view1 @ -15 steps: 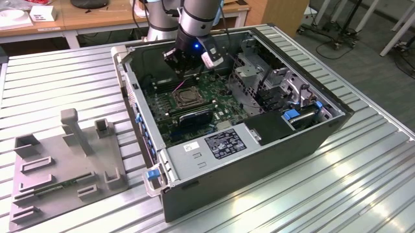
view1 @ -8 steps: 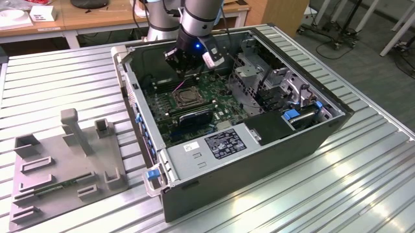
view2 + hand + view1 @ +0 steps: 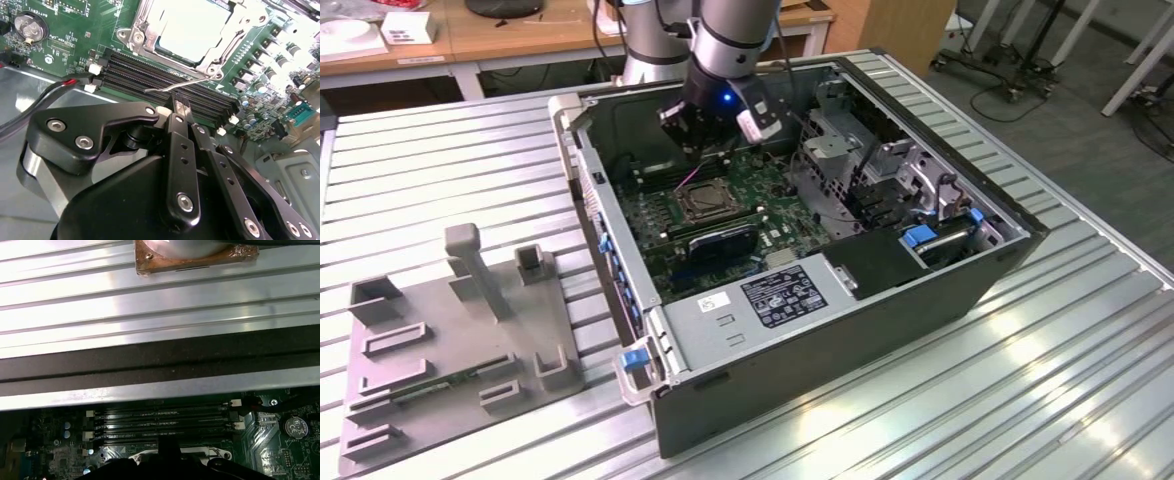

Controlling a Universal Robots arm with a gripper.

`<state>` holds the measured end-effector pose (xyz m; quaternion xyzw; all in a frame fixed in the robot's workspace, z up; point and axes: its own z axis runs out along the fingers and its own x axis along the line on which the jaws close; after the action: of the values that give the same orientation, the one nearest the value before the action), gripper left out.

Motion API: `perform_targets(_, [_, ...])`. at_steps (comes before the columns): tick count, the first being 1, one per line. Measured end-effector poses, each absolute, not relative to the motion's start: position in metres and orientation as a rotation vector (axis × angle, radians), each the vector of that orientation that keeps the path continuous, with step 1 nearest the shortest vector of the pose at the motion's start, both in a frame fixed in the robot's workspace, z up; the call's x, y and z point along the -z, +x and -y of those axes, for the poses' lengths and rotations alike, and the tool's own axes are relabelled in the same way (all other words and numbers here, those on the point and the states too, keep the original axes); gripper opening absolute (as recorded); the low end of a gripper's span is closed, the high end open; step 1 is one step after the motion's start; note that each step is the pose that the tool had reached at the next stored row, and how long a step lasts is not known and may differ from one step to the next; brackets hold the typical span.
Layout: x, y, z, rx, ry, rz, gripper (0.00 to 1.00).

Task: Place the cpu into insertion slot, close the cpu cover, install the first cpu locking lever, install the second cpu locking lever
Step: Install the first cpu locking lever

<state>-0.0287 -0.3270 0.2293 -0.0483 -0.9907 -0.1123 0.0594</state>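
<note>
The cpu (image 3: 192, 25) lies in the insertion slot (image 3: 703, 200) on the green board, its silvery top showing. The cpu cover (image 3: 134, 36) lies flat around it as a metal frame. A thin wire locking lever (image 3: 172, 87) sticks out along the socket's edge beside the black memory slots (image 3: 165, 75), not tucked down. My gripper (image 3: 180, 106) hangs just over this lever with its black fingers (image 3: 176, 140) pressed together and nothing between them. In the exterior view the gripper (image 3: 718, 130) hovers inside the open case, slightly behind the socket.
The open computer case (image 3: 620, 345) lies on a ribbed metal table (image 3: 961, 420). A grey fixture block (image 3: 454, 340) stands at the exterior view's left. A coin cell (image 3: 29, 27) and black and red cables (image 3: 50, 90) lie near the memory slots (image 3: 165, 422). Drive cages (image 3: 907, 190) fill the case's right side.
</note>
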Motion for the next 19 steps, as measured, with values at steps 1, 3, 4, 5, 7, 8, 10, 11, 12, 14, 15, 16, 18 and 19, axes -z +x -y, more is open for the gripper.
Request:
perform_targets(1, [-0.228,-0.028,0.327,0.34,-0.146,3.0,0.11])
perform_targets(3, [-0.226,-0.028,0.327,0.34,-0.146,3.0,0.11])
perform_targets(4, [-0.226,-0.027,0.327,0.34,-0.146,3.0,0.11])
perform_targets(5, [-0.225,-0.026,0.327,0.34,-0.146,3.0,0.11])
perform_targets(7, [-0.224,-0.025,0.327,0.34,-0.146,3.0,0.11])
perform_targets(8, [-0.223,-0.025,0.327,0.34,-0.146,3.0,0.11])
perform_targets(10, [-0.221,-0.024,0.327,0.34,-0.146,3.0,0.11])
perform_targets(11, [-0.22,-0.023,0.327,0.34,-0.146,3.0,0.11])
perform_targets(12, [-0.219,-0.023,0.327,0.34,-0.146,3.0,0.11])
perform_targets(14, [-0.217,-0.022,0.327,0.34,-0.146,3.0,0.11])
perform_targets(15, [-0.216,-0.022,0.327,0.34,-0.146,3.0,0.11])
perform_targets(16, [-0.215,-0.021,0.327,0.34,-0.146,3.0,0.11])
perform_targets(18, [-0.212,-0.02,0.327,0.34,-0.146,3.0,0.11])
perform_targets(19, [-0.211,-0.02,0.327,0.34,-0.146,3.0,0.11])
